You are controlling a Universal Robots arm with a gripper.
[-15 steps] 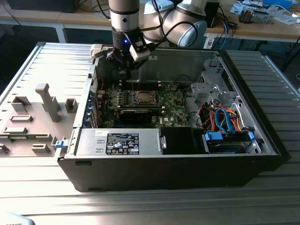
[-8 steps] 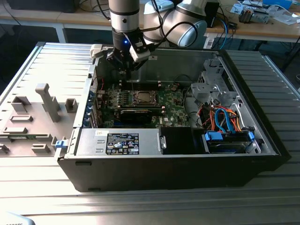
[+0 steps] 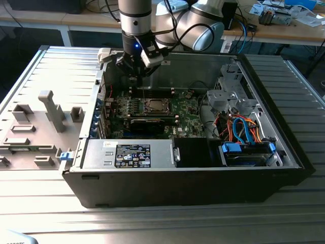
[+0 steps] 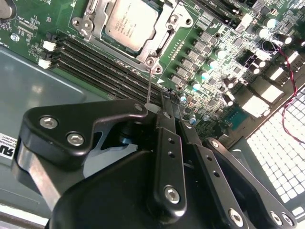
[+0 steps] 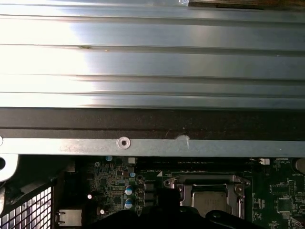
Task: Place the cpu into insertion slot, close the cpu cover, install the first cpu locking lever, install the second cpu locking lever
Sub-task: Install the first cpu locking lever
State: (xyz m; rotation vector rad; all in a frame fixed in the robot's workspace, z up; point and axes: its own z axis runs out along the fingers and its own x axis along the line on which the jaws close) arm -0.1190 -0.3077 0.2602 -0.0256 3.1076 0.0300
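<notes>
1. Seated in socket: small square silvery cpu, thin silvery metal cpu cover closed over it, on green motherboard.
2. Above socket: black gripper, fingers shut.
3. In hand, by judgement: locking-lever stage; thin wire lever standing upright, needing pressing down.
</notes>
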